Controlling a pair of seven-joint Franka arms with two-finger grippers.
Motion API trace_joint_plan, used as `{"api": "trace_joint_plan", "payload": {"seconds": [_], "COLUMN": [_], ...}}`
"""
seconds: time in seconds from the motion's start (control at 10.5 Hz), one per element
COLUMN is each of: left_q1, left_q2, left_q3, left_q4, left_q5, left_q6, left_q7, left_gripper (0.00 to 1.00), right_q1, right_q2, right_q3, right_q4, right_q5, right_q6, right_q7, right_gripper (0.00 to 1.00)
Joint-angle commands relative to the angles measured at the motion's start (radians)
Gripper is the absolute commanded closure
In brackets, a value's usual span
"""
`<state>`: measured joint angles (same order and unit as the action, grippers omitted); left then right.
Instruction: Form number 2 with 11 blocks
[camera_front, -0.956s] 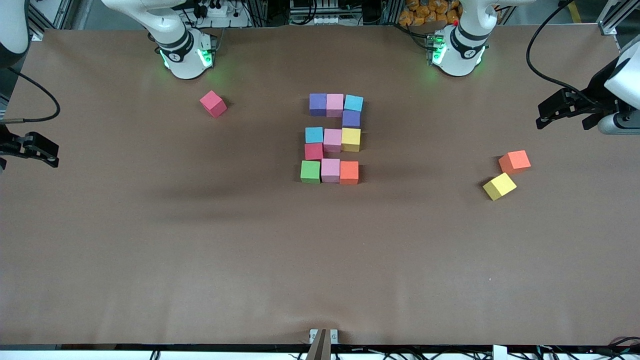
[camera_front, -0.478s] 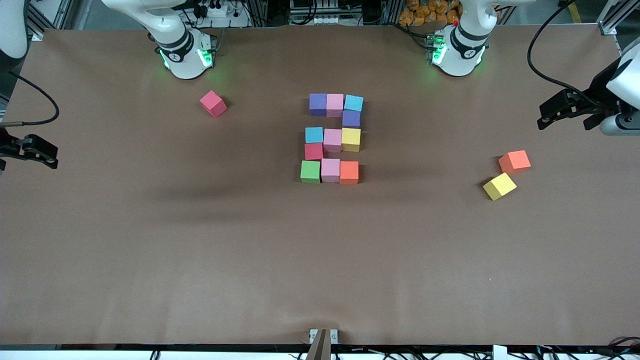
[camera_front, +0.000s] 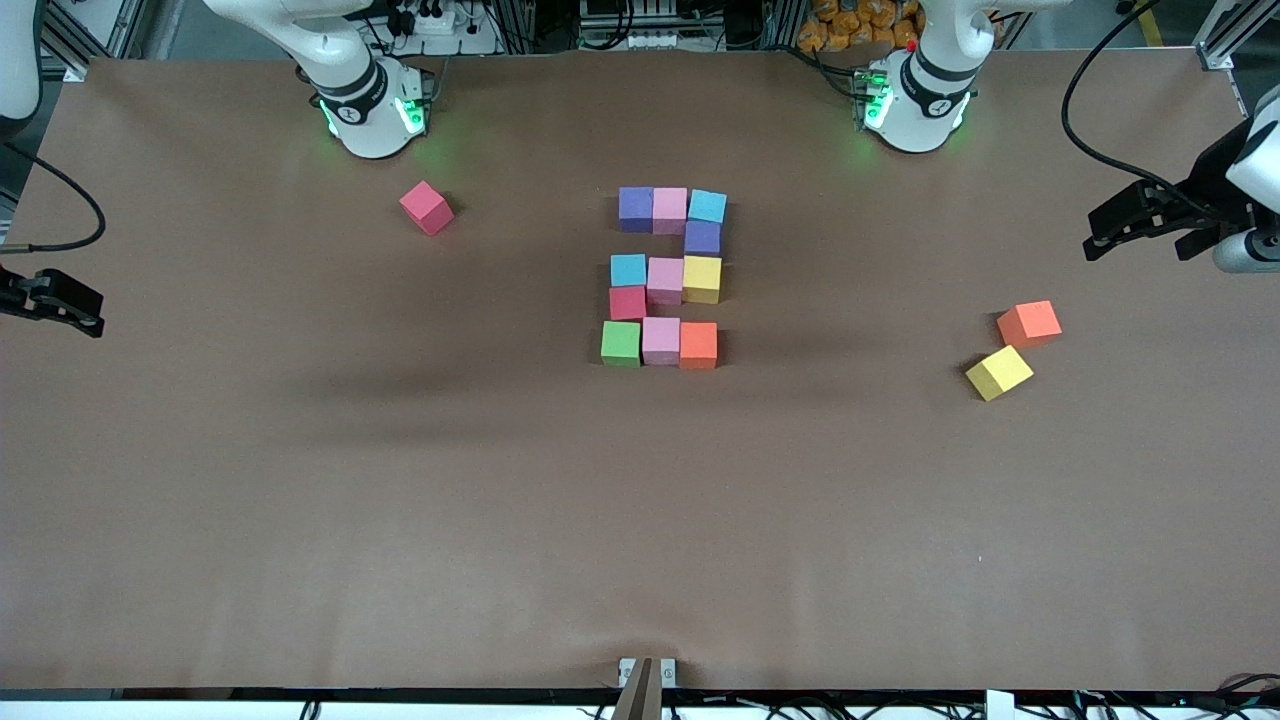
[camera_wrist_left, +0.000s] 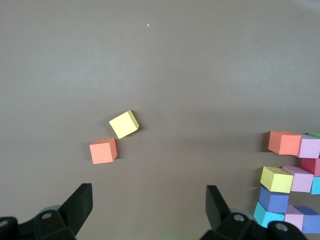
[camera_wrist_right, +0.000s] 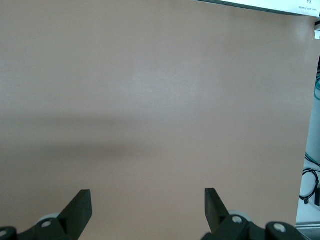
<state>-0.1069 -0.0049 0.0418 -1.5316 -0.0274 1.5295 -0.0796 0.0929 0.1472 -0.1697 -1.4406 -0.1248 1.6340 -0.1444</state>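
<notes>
Tabletop (camera_front: 300, 520): we see the 2 (camera_front: 663, 277) complete at mid-table, all 11 blocks in, five rows by three wide. Its long axis runs from the robot bases toward the front camera, top row nearest the bases, so it reads upright from the camera. We judge placing done; nothing left but parking the arms. Left tool (camera_front: 1135, 222) hangs over the left arm's end, jaws open and empty; right tool (camera_front: 55, 300) likewise over the right arm's end. Spare cubes (pink (camera_front: 427, 207), orange (camera_front: 1029, 323), yellow (camera_front: 999, 372)) lie well apart from the digit.

Robotics lab, brown-covered table (camera_front: 300, 500), two bolted arm bases (camera_front: 372, 112), aluminium framing, cable clutter
</notes>
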Motion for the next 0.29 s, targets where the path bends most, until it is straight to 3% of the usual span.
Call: {"api": "trace_joint_plan", "payload": {"seconds": [0.0,0.19], "left_q1": [-0.011,-0.011], "left_q2": [-0.004,-0.004], "left_q3": [0.012,0.01], "left_q4": [-0.005,-0.004], "left_q5": [0.019,0.03], "left_q6": [0.003,0.003], "left_q7": [0.015,0.017], "left_gripper": [0.0,0.0], "right_q1": [0.001,0.001], "right_q2": [-0.006,-0.006], "right_q3": [0.007,0.007], "right_q4": [0.002,0.002], "right_q5": [0.004,0.028], "right_q6": [-0.008,-0.008], "right_q7": [0.0,0.0], "right_gripper": [0.0,0.0]}}
